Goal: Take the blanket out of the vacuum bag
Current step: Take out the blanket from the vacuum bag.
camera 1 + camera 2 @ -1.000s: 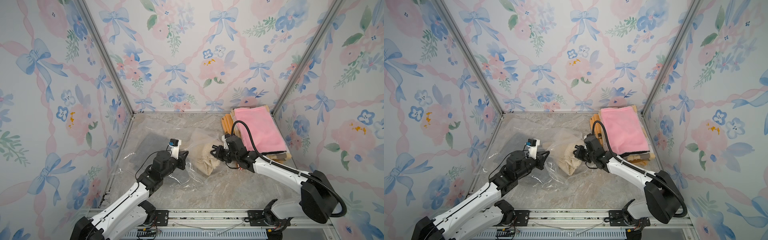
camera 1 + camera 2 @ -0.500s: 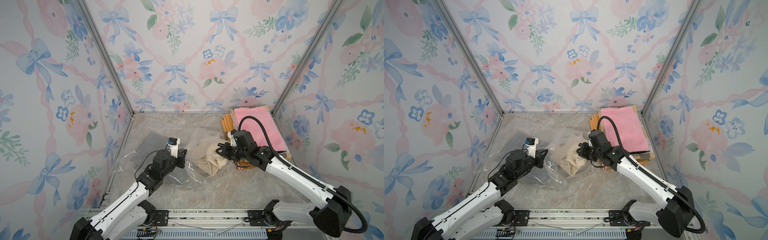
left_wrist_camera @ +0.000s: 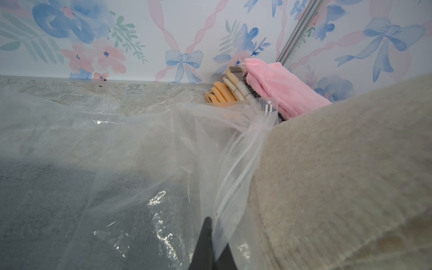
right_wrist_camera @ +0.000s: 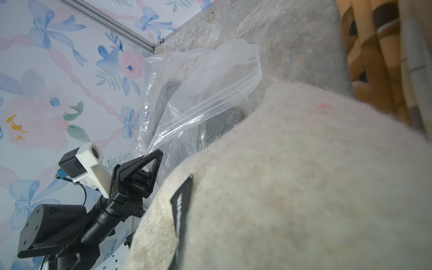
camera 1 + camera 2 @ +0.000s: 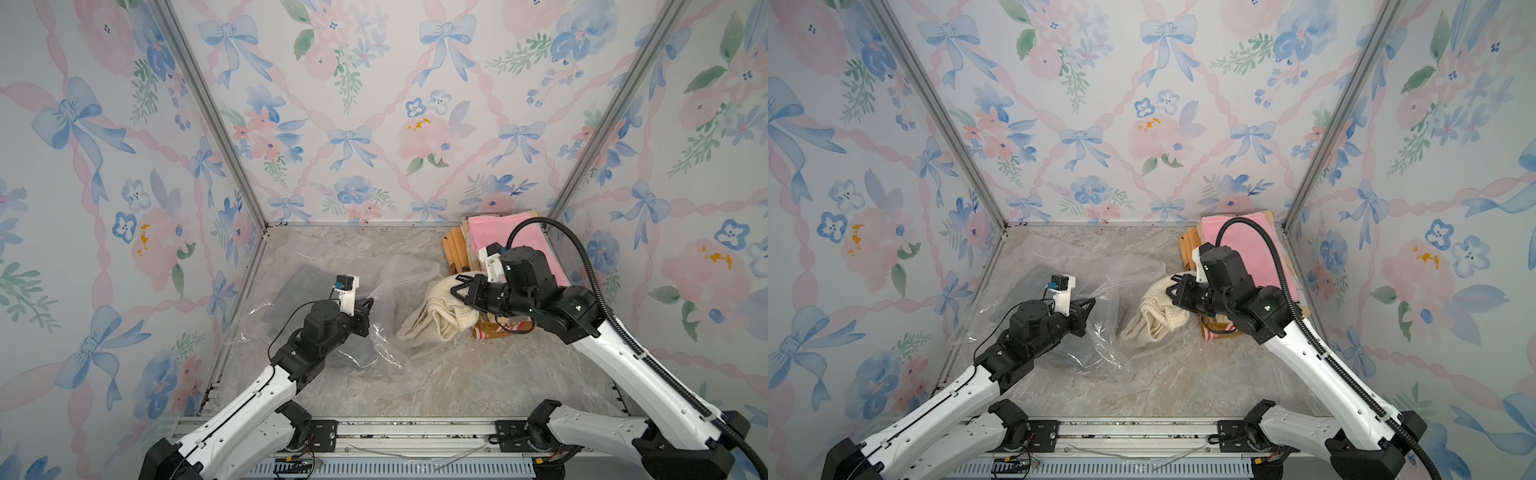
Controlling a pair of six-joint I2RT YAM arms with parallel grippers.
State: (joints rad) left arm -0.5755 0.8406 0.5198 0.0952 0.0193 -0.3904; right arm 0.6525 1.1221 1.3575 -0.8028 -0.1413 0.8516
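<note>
The vacuum bag (image 5: 399,272) (image 5: 1125,270) lies crumpled at the middle left of the floor. Its zip edge (image 3: 243,163) (image 4: 205,109) gapes. My left gripper (image 5: 368,305) (image 5: 1090,303) (image 3: 210,231) (image 4: 154,154) is shut on that edge's plastic. My right gripper (image 5: 459,286) (image 5: 1173,289) is shut on a cream blanket (image 5: 436,311) (image 5: 1154,318) (image 3: 339,163) (image 4: 304,187). It holds the blanket lifted just right of the bag's mouth, and the lower end trails on the floor. One black finger (image 4: 181,201) shows pressed into the cloth. A dark grey blanket (image 5: 307,282) (image 3: 58,210) (image 4: 219,124) lies inside the bag.
A stack of folded blankets with a pink one (image 5: 490,232) (image 5: 1246,241) (image 3: 280,91) on top fills the back right corner. Orange folds (image 5: 453,253) lie beside it and a striped edge (image 5: 494,332) shows under my right arm. Flowered walls close three sides.
My right gripper has moved right and upward with the cream blanket, drawing it out through the bag's mouth. My left gripper has stayed put, gripping the plastic edge.
</note>
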